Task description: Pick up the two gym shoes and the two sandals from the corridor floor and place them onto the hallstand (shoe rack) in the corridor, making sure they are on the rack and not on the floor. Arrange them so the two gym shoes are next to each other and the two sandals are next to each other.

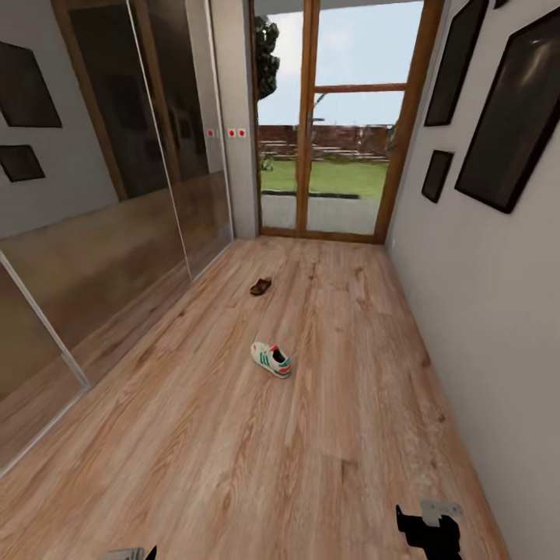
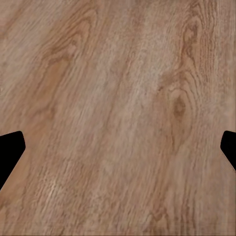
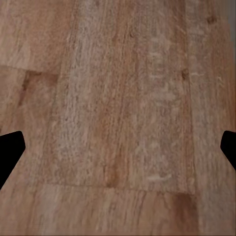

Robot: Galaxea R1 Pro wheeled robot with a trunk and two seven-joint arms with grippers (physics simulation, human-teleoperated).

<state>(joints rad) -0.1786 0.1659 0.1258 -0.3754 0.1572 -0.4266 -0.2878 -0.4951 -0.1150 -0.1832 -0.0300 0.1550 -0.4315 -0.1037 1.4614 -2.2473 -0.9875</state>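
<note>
Midway down a narrow corridor, one gym shoe lay on its own on the corridor floor, its white upper, green stripes and red-orange heel patch plain to see from the head camera. Farther along, nearer the glazed door, a single dark brown sandal rested on the same planks, well apart from the sneaker. Open boards surrounded both on every side. A grey wall hung with dark picture frames closed the corridor on the right; mirrored sliding panels ran along the left, their lower rail meeting the floor. Beyond the wood-framed door, a lawn and a low brick wall showed under a pale sky.

Low in the head view, the left tool and the right tool only just entered the picture at the bottom edge. Each wrist camera looked straight down on bare wood grain, where the left tool and the right tool both had their dark fingertips spread wide at opposite edges, nothing between them.
</note>
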